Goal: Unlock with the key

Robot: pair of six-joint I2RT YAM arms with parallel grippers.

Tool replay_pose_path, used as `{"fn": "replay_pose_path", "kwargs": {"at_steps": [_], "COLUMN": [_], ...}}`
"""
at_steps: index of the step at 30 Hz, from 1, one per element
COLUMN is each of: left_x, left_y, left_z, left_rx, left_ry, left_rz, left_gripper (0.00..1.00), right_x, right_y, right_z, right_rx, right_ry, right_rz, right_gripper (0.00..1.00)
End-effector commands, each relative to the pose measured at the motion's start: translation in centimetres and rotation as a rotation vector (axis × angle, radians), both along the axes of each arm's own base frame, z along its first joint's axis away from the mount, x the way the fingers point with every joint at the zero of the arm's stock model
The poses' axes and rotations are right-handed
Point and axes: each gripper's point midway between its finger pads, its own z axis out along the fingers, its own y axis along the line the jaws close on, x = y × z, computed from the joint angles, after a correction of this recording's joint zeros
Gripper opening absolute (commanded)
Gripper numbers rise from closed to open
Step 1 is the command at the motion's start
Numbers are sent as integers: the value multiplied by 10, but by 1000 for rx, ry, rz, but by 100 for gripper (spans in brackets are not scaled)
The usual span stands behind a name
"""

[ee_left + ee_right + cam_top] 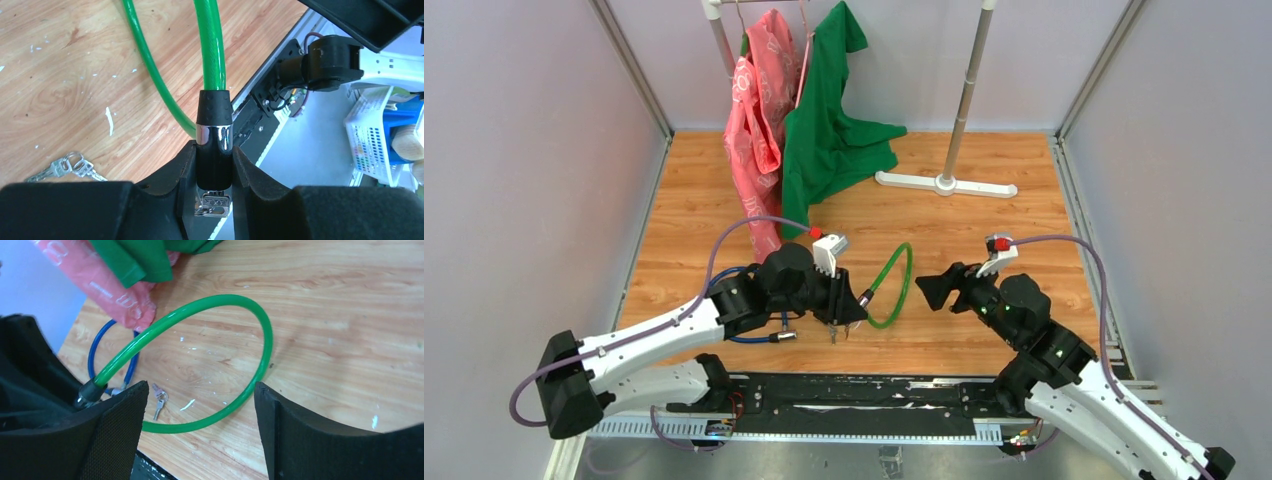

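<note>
Top view, 12 o'clock taken as away from the arm bases.

- Green plastic-sheathed cable lock loop: held above the wooden tabletop near centre, between the two arms. The whole loop is lifted.
- Black-and-chrome cylindrical lock barrel: joined to an end of the green cable and clamped between the left jaws, which are closed narrowly on its sides. The cable leaves the barrel toward 12 o'clock in the left wrist view.
- Silver key head: seen at the near end of the barrel, between the left jaws. How deep it is seated cannot be told.
- Ring of small silver keys: flat on the tabletop at 9 o'clock of the barrel in the left wrist view, apart from it.
- Right jaws: spread wide with nothing between them, held above the tabletop at 3 o'clock of the green loop and facing it. The loop is seen through the gap in the right wrist view.
- Blue cable loop: on the tabletop beside the left arm, at 9 o'clock of the green loop.
- Pink printed garment and green cloth garment: hung at 12 o'clock, with their lower ends draped onto the tabletop.
- White T-shaped stand foot: on the tabletop at 1 o'clock.
</note>
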Motion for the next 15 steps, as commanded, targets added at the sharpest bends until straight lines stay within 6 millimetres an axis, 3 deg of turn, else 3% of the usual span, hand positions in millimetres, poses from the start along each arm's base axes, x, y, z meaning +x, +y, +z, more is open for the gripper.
{"fn": "replay_pose_path", "kwargs": {"at_steps": [1, 6, 15], "left_x": [4, 5, 8], "left_y": [9, 13, 16], "left_z": [0, 2, 15], "left_rx": [-8, -26, -71], "left_ry": [-30, -22, 14], "left_rz": [51, 91, 116], "left_gripper": [0, 0, 0], "right_x": [-13, -19, -29], "right_y": [29, 48, 74], "right_z": [17, 8, 15], "right_rx": [-65, -89, -251], "right_ry": [-201, -218, -431], "right_rz": [252, 372, 559], "right_gripper": [77, 73, 74]}}
